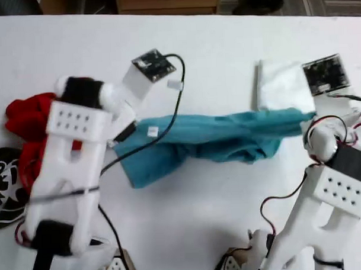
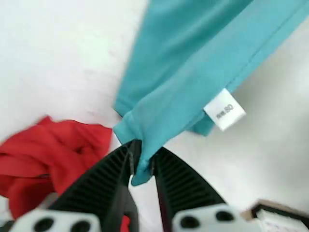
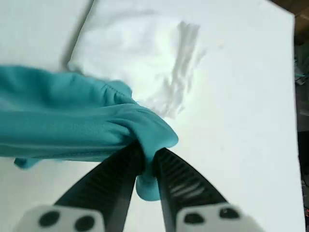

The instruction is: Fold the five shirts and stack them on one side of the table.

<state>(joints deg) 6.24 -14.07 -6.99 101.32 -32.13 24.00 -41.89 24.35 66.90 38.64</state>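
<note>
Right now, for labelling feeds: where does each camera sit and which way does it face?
High view: fixed above, looking down on the table; left arm, right arm show.
Left wrist view: on left arm, facing the left gripper shut on the teal shirt; red shirt beyond.
Right wrist view: on right arm, facing the right gripper shut on the teal shirt; white shirt beyond.
Wrist views share the teal shirt.

High cam: fixed above the table (image 1: 218, 199), looking nearly straight down, arm bases at the near edge, wide enough for the whole teal shirt (image 1: 210, 137). Left wrist cam looks close along the left gripper (image 2: 143, 157) at one shirt end plus red shirt (image 2: 53, 150); right wrist cam, same along the right gripper (image 3: 148, 157) at the other end plus white shirt (image 3: 140, 53). All 3 share the teal shirt.
</note>
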